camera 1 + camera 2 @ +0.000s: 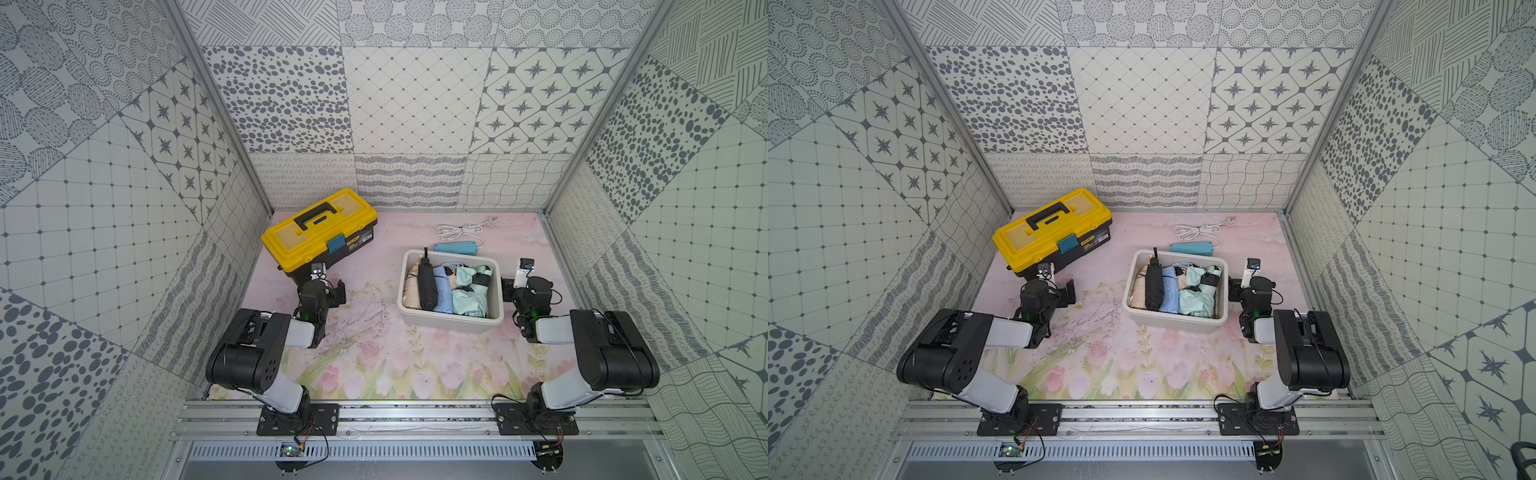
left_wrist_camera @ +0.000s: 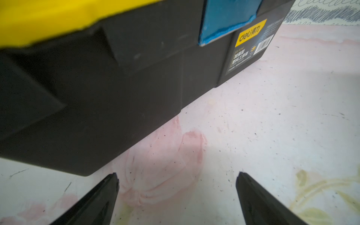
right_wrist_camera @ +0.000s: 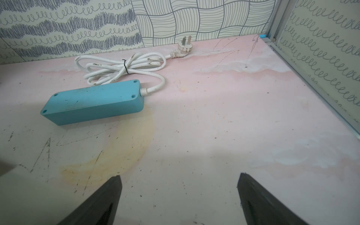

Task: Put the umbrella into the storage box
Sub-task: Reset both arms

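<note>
On the flowered bench (image 1: 374, 357), the white storage box (image 1: 451, 323) holds a black umbrella (image 1: 427, 284), a pale blue umbrella (image 1: 443, 293) and a mint-green umbrella (image 1: 471, 299), folded and lying side by side. The left pincer (image 2: 177, 175), spread wide and holding nothing, hangs low near a corner of the yellow-lidded toolbox (image 1: 320, 232). The right pincer (image 3: 179, 176), likewise spread and empty, sits just beside the box's right wall, facing a blue power strip (image 3: 93, 101) and its coiled white cord (image 3: 120, 68).
</note>
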